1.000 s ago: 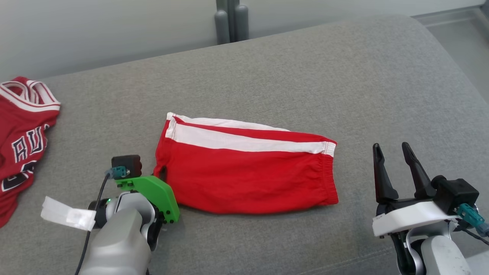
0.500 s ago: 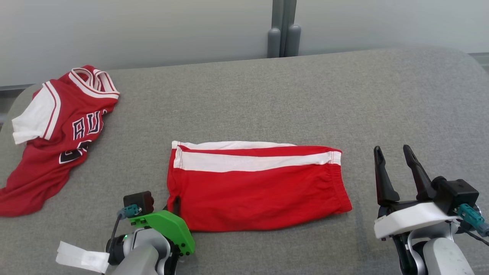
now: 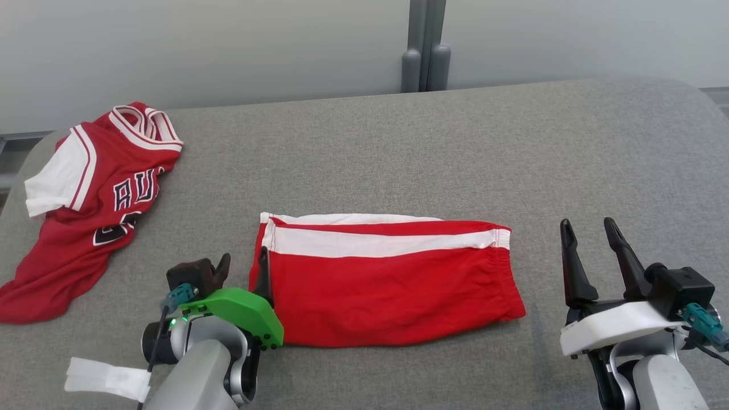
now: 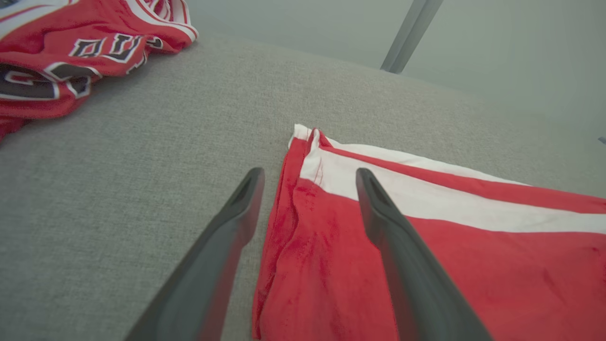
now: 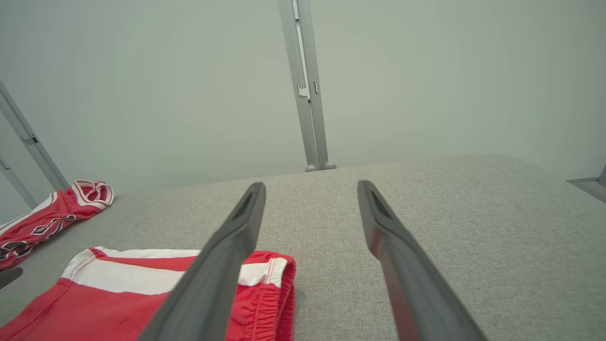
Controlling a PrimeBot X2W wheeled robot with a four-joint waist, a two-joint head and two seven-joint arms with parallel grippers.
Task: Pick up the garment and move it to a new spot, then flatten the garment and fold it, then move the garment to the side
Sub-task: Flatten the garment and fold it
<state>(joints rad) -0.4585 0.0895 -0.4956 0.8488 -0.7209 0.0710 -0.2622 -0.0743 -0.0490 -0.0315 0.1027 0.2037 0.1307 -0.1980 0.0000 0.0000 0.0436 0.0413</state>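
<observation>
One red jersey [image 3: 91, 210] lies crumpled at the far left of the grey cushion [image 3: 398, 148]. My left pincer [image 3: 245, 254], spread wide, straddles the left hem of the one folded pair of red shorts [image 3: 393, 290] at the middle, so I judge I should dip low, catch every layer together and carry them sideways without pulling the fold open. My right pincer [image 3: 586, 223], second of two, gapes empty just right of them.
</observation>
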